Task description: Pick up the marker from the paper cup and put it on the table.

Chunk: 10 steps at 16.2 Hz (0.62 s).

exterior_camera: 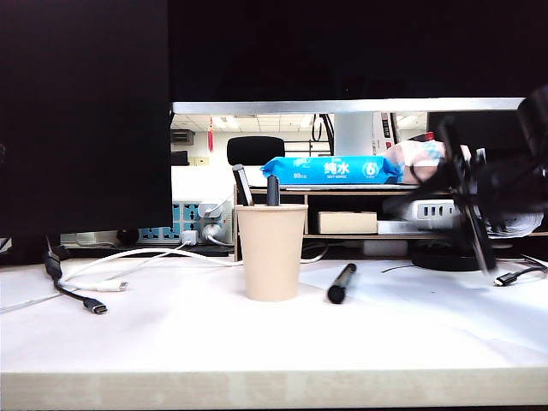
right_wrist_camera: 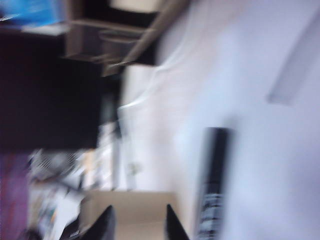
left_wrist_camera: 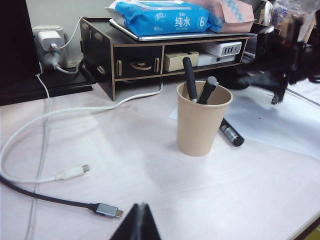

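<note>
Exterior view | marker (exterior_camera: 342,282): black, flat on table (exterior_camera: 171,334) | cup (exterior_camera: 271,251) beside

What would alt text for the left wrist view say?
A tan paper cup holding two dark pens stands on the white table, with the black marker lying just to its right. The blurred right hand hovers beyond; cables trail nearby.

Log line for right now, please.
marker: lying on table beside cup | right gripper: empty, jaws apart, blurred, off to the side | left gripper: clear of cup
</note>
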{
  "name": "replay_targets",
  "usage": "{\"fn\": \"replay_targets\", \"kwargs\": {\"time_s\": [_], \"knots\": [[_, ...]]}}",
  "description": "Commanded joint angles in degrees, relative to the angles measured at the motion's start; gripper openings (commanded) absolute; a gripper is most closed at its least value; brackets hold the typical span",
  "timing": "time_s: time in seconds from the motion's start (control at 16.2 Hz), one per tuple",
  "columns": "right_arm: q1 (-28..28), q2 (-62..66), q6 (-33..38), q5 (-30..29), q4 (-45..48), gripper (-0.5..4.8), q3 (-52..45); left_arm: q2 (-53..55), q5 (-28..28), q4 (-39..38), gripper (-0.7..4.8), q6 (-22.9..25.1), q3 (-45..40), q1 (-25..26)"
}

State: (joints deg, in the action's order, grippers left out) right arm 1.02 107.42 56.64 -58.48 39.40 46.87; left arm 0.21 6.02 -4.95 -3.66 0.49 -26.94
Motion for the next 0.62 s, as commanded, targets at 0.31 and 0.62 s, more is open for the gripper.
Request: {"fn": "replay_targets", "kwargs": {"time_s": [0.31, 0.62], "knots": [[-6.47, -17.07, 9.16, -3.56, 32.74, -0.09, -4.11, -0.02, 0.24, 0.74, -0.05, 0.22, 0.04, -0.07], [-16.26, -40.72, 0.0, 3.39, 36.98, -0.09, -11.82, -0.02, 0.26, 0.74, -0.05, 0.22, 0.04, -0.07]]}}
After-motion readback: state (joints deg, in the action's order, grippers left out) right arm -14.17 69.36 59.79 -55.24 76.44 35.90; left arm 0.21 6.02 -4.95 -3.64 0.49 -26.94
